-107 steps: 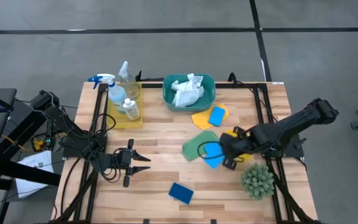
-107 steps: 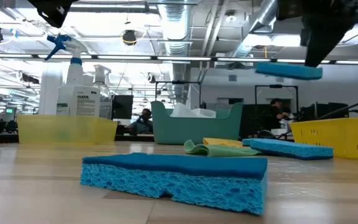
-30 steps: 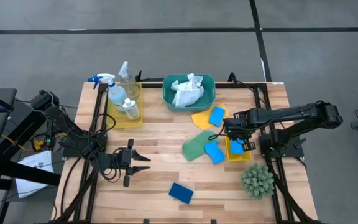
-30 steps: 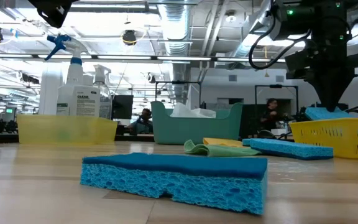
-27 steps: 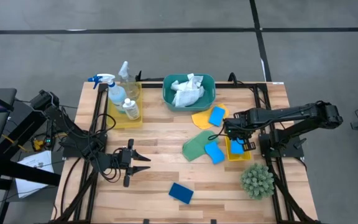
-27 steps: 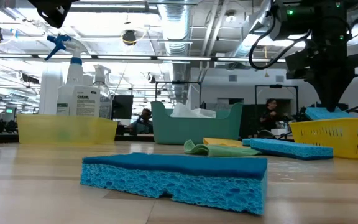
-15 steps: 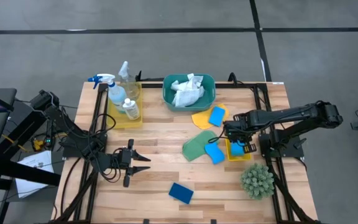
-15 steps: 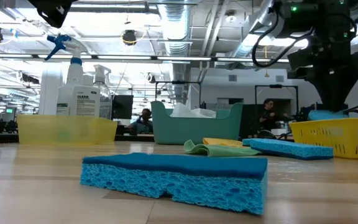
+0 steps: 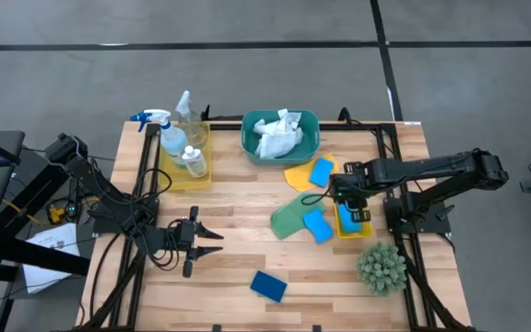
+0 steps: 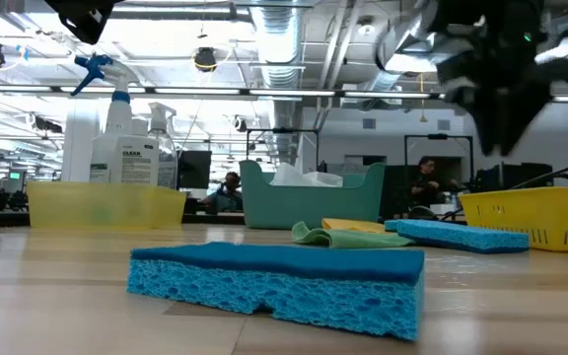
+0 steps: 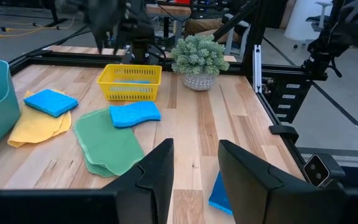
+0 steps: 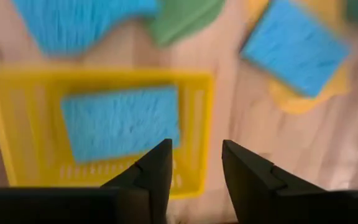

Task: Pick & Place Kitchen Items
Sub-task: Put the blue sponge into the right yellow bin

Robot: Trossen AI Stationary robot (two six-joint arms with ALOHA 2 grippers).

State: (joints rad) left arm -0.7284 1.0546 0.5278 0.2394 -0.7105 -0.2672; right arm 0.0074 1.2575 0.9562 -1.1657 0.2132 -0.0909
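Observation:
My right gripper (image 9: 341, 191) (image 12: 197, 168) is open and empty, pointing down above the small yellow tray (image 9: 342, 231) (image 12: 5, 118). A light-blue sponge (image 9: 350, 219) (image 12: 120, 121) lies flat in that tray. A second light-blue sponge (image 9: 316, 226) lies on the green cloth (image 9: 289, 217), a third (image 9: 321, 171) on the yellow cloth (image 9: 298, 178). The dark-blue sponge (image 9: 268, 286) lies near the front edge. My left gripper (image 9: 212, 242) (image 11: 194, 180) is open and empty at the table's left, level above the wood.
The teal basin (image 9: 312, 138) holds the white cloth (image 9: 277, 136) at the back. A yellow tray (image 9: 181, 180) at the back left holds two spray bottles (image 9: 169, 134) and one small bottle. The spiky green plant (image 9: 382, 267) stands at the front right. A person (image 10: 230, 187) sits beyond the table.
My right gripper has moved over the small yellow tray and shifted a little toward the far edge. The light-blue sponge it held now lies in the tray, below its rim in the low view.

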